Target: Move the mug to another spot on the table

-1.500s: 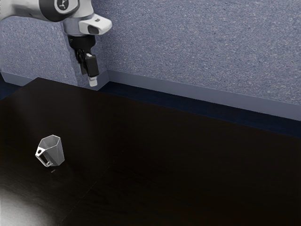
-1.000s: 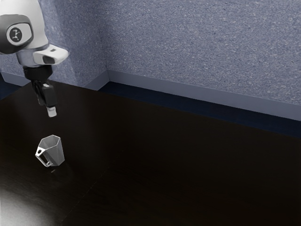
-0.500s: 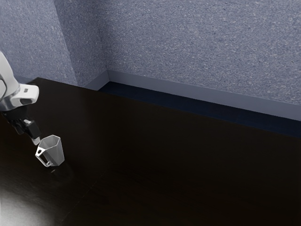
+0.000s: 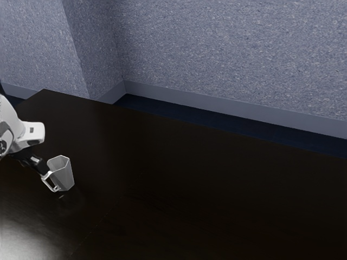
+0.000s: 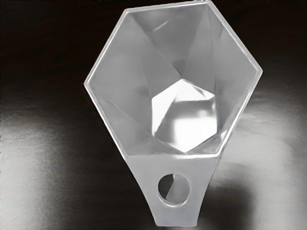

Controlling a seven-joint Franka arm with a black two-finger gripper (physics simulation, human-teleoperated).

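**Mug** (image 4: 59, 172): grey, six-sided, upright on the bench (image 4: 217, 184), at the exterior view's left. We judge it not yet moved.

**Change:** our end effector (image 4: 36, 162) has come down from high by the far wall to just beside the mug's handle side. The approach looks nearly done.

**End effector state:** apart or together, we cannot tell.

**Wrist view adds:** the mug is empty inside, and its handle (image 5: 173, 191) has a round hole.
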